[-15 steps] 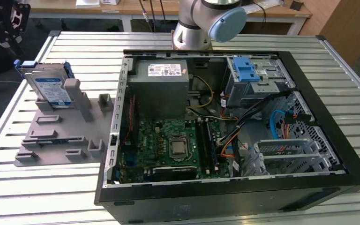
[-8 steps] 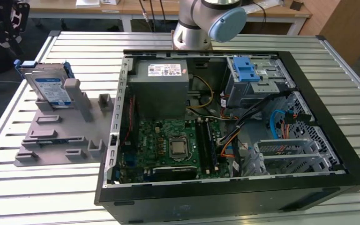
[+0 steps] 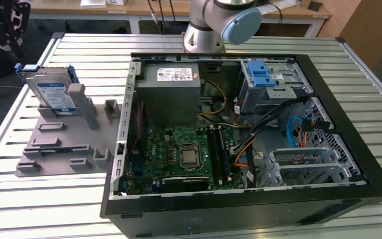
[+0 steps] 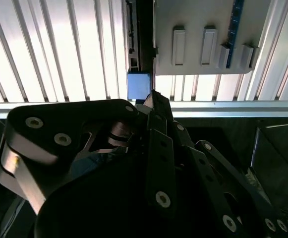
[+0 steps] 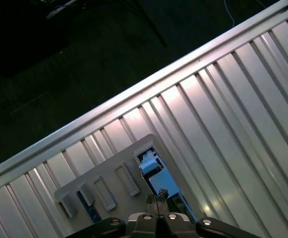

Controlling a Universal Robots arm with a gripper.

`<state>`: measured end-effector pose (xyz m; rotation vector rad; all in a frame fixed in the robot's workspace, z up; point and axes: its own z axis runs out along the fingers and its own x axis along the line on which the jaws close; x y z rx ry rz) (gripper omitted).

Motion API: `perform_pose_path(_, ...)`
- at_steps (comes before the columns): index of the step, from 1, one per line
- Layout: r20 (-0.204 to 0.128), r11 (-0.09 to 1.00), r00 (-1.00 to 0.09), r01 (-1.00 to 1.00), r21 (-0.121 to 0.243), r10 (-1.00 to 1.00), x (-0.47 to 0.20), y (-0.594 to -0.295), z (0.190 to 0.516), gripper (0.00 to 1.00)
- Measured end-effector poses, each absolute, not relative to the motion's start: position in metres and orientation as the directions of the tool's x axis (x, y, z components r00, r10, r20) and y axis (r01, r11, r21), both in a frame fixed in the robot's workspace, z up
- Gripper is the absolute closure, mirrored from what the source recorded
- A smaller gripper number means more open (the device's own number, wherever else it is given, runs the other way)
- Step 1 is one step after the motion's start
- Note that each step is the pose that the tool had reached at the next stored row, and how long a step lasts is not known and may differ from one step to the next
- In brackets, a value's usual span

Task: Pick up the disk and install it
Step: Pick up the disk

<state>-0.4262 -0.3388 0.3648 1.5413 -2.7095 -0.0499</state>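
Tool (image 5: 156, 198) narrow, tips together, empty, just above upright disk (image 5: 156, 173) in grey holder (image 5: 114, 158); disk partly hidden behind tool.

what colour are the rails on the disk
Blue. The rails run along the edges of the silver disk, and show best in the exterior view.

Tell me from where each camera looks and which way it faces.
Exterior view: off the arm, looking down on the open computer case; arm base shows behind.
First wrist view: on the wrist, looking down at the disk; pincer tips show.
Second wrist view: on the wrist, looking along the pincer at the table.
Both wrist views share the grey holder.
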Motion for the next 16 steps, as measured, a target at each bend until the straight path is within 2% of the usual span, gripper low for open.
perform_pose_path(16,-0.015,0.375,-0.376,-0.927,0.028,-0.927,-0.4262,-0.3388,0.3648,0.89)
